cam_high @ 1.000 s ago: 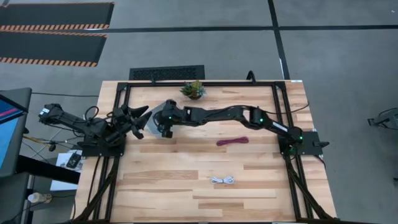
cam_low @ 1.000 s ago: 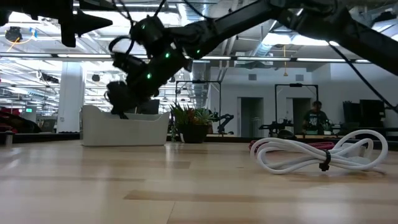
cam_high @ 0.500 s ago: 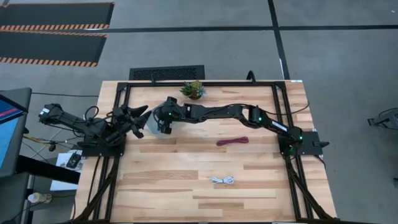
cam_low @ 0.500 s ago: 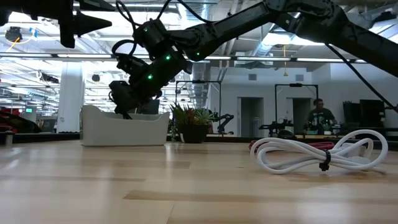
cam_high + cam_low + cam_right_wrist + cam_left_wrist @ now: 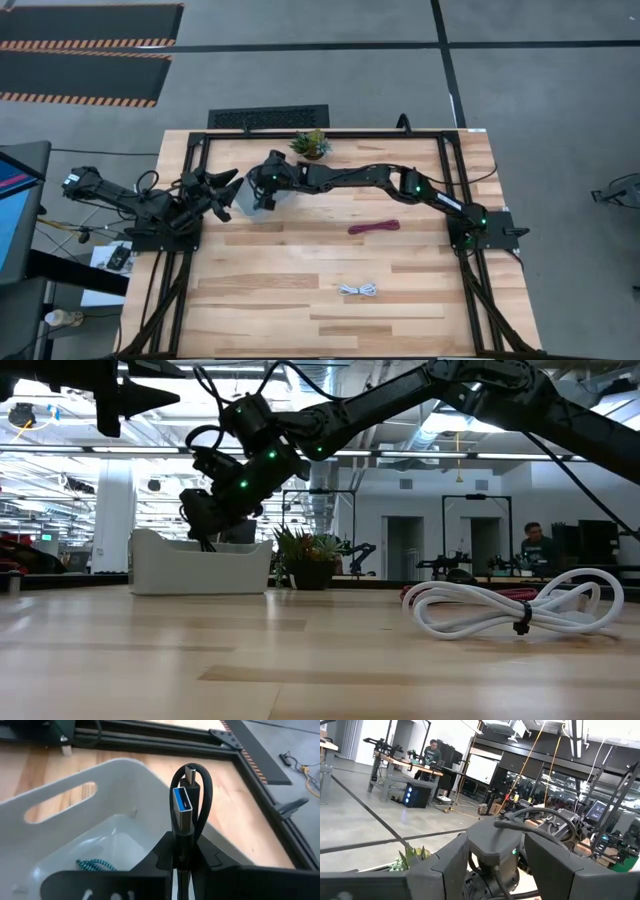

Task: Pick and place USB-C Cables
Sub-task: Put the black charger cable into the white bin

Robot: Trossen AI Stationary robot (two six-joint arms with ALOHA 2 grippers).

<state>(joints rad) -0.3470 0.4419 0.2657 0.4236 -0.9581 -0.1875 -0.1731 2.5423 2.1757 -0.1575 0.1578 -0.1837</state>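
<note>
My right gripper (image 5: 266,196) (image 5: 183,854) is shut on the black cable (image 5: 206,790) and hovers over the clear bin (image 5: 243,203) (image 5: 200,568) at the table's far left. A teal cable (image 5: 95,866) lies on the bin's floor. The maroon cable (image 5: 374,227) lies flat on the table right of centre. The white cable (image 5: 357,290) (image 5: 520,608) lies near the front edge. My left gripper (image 5: 226,187) is open and empty just left of the bin. My right gripper pinches the black cable's bundle (image 5: 183,840) between its two fingers. A blue-tongued plug (image 5: 182,810) and a loop of cable stick out past the fingertips. The fingers slant down from the table's right. The cable is lifted clear, above the bin's opening.
A small potted plant (image 5: 311,143) (image 5: 310,558) stands at the far edge behind the bin. A black metal frame (image 5: 330,133) runs round the table's far and side edges. A person shows far off in the room (image 5: 536,545).
My right gripper, still shut on the black cable, has shifted a little toward the table's far edge and slightly up over the bin. The other cables and my left arm have stayed where they were.
</note>
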